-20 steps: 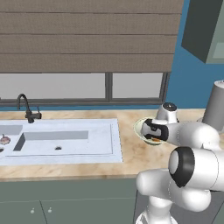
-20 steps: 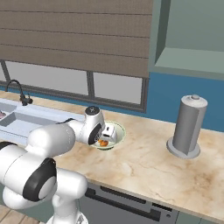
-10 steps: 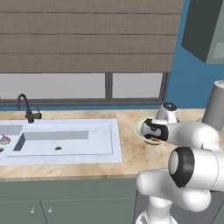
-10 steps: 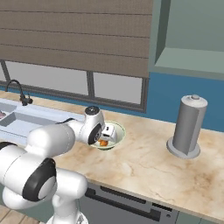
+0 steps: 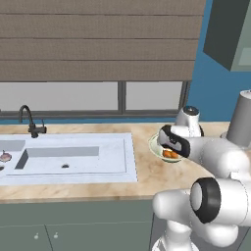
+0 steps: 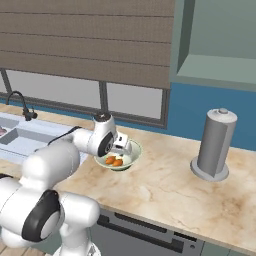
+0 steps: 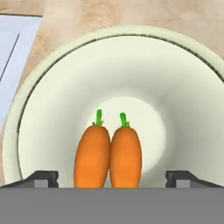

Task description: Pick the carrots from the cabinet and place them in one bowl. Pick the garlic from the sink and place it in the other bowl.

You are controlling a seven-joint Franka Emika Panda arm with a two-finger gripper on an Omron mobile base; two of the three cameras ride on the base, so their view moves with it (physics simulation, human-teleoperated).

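With both carrots (image 7: 108, 155) lying side by side in the cream bowl (image 7: 52, 100), tops pointing away from the hand, the gripper (image 7: 112, 178) hangs directly over them, jaws spread wide, holding nothing. Garlic (image 5: 5, 157) sits far left at the sink (image 5: 73, 159); next reach goes that way.

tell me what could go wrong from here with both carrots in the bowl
The open hand sits low over the carrots, one fingertip on each side; lifting off crookedly could drag one out or nudge the bowl. The garlic lies far off by the sink, so the swing across could clip the faucet.
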